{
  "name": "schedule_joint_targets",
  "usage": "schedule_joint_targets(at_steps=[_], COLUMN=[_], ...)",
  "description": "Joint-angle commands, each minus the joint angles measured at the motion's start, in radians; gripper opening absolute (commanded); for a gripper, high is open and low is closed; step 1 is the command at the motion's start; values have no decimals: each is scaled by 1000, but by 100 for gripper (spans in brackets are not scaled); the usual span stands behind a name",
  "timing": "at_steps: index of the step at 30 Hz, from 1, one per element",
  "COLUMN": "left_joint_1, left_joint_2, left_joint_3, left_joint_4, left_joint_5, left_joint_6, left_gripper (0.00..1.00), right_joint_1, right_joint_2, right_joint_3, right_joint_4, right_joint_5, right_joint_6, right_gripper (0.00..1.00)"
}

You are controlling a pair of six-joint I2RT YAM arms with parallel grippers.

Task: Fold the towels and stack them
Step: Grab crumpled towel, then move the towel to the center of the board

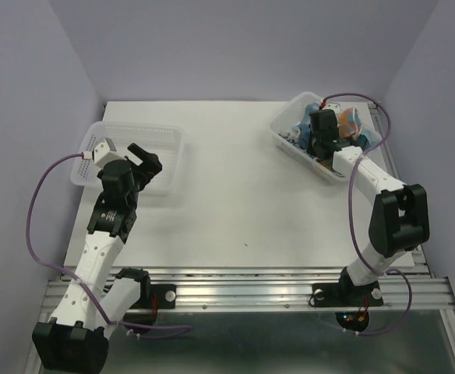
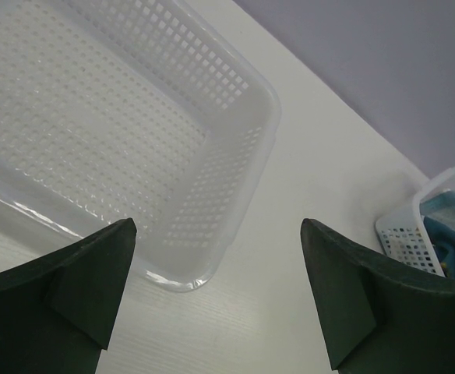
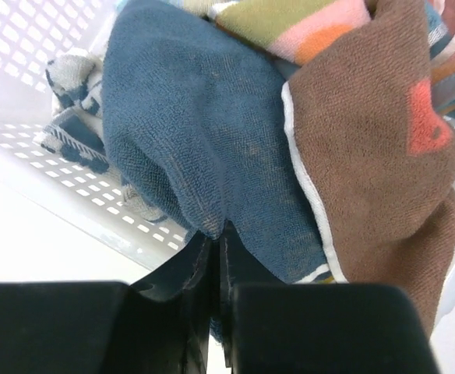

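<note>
The towels (image 1: 346, 125) lie bunched in a heap inside the right basket (image 1: 288, 139), which sits at the far right of the tabletop (image 1: 227, 202), none of them laid out or folded yet. In the right wrist view the blue towel (image 3: 188, 132) is on top and nearest. It hangs in a loose hump whose lower fold narrows to a point running straight down into the fingers. The brown towel (image 3: 375, 156) with its pale edge overlaps it on one side, a pastel towel (image 3: 305, 23) lies behind, and a blue-white patterned towel (image 3: 72, 101) is tucked against the basket wall on the other side.

The right end effector (image 3: 216, 234) is pressed together on that lower fold of the blue towel, so the cloth lies directly ahead of it and above the near wall of the basket. The towel is too crumpled to show a long axis, so the pull will likely have to go up and back toward the open middle of the tabletop. The brown towel may drag along, since it rests against the blue one.

The left end effector (image 2: 216, 230) is spread wide and holds nothing, beside the left basket (image 2: 266, 101), well apart from the towels. The right arm is plainly the nearer one.
</note>
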Motion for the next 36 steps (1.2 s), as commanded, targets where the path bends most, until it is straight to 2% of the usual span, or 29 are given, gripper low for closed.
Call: schedule_joint_targets(at_steps=[1, 3, 8, 11, 13, 20, 25, 28, 31, 32, 35, 36], left_joint_1=[3, 1, 1, 1, 1, 3, 1, 3, 3, 3, 1, 3], left_joint_2=[-8, -8, -22, -40, -51, -123, -172, -218, -267, -278, -304, -302], left_joint_3=[-7, -6, -7, -10, -10, -10, -7, -15, -36, -44, -71, -93], left_joint_4=[49, 51, 66, 83, 87, 89, 77, 60, 46, 43, 38, 46], left_joint_5=[2, 17, 72, 114, 125, 146, 180, 179, 168, 166, 169, 180], left_joint_6=[23, 24, 24, 27, 23, -3, -36, -71, -100, -103, -129, -134], left_gripper=[99, 99, 99, 99, 99, 99, 99, 99, 99, 99, 99, 99], right_joint_1=[3, 3, 3, 5, 9, 173, 265, 276, 279, 278, 278, 279], right_joint_2=[-45, -60, -140, -132, -123, -94, -43, -46, -124, -156, -284, -348], right_joint_3=[143, 206, 387, 549, 623, 873, 987, 949, 762, 619, 377, 192], right_joint_4=[17, -10, -20, -126, -168, -231, -199, -173, -115, -90, -26, -1], right_joint_5=[36, -22, -213, -419, -501, -733, -797, -778, -735, -730, -652, -627], right_joint_6=[-48, -63, -117, -122, -116, -106, -74, -33, 36, 55, 133, 153], right_gripper=[7, 1, 1, 1, 1, 1, 3, 4, 5, 5, 13, 18])
